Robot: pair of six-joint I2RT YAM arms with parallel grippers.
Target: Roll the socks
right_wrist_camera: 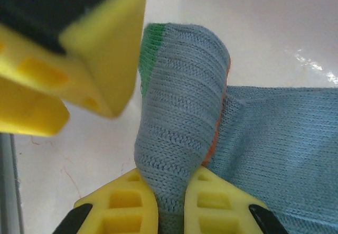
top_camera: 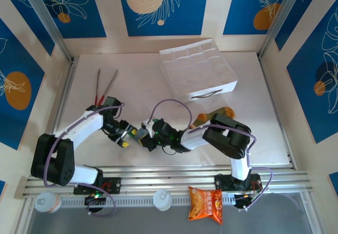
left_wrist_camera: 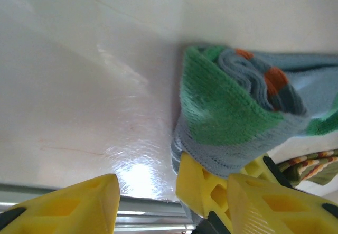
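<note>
The right gripper (right_wrist_camera: 171,189) was clamped on the rolled end of the grey sock (right_wrist_camera: 182,112). The left gripper (top_camera: 128,138) stood just beside it, jaws apart. The roll lay well in front of the tray (top_camera: 198,67), the striped sock (left_wrist_camera: 309,165) nearer the tray.

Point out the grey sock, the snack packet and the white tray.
grey sock (right_wrist_camera: 179,112), right wrist view, on its folded-up part.
snack packet (top_camera: 206,204), top view, on its centre.
white tray (top_camera: 224,86), top view, on its front wall.
</note>
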